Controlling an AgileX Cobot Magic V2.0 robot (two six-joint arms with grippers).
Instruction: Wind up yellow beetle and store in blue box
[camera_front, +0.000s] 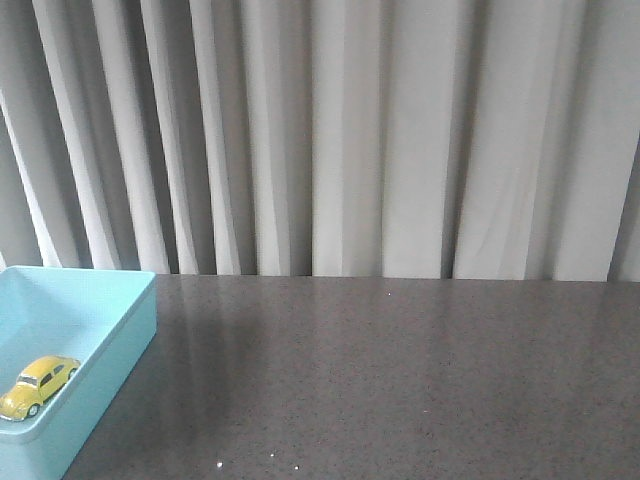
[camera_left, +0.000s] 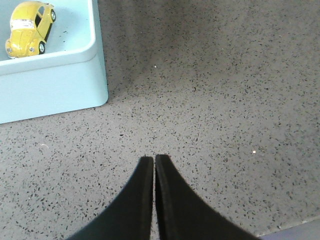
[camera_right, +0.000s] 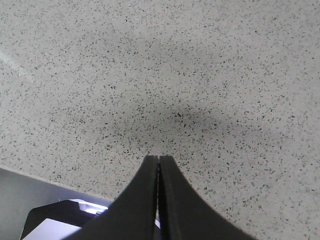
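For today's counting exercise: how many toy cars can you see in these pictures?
1. The yellow beetle sits inside the blue box at the table's left edge, near its front wall. Part of the box lies out of frame.

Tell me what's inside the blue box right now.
Only the yellow beetle shows inside the blue box, on its floor near a corner. The box runs out of frame, so the rest is unseen.

The left end effector (camera_left: 154, 159) has its two black fingers pressed together, tips meeting, with nothing between them. It hangs above the desk (camera_left: 225, 100), not touching it. The right end effector (camera_right: 158, 159) is likewise closed and empty, its fingers side by side, held over the desk near its edge. Neither arm shows in the front view.
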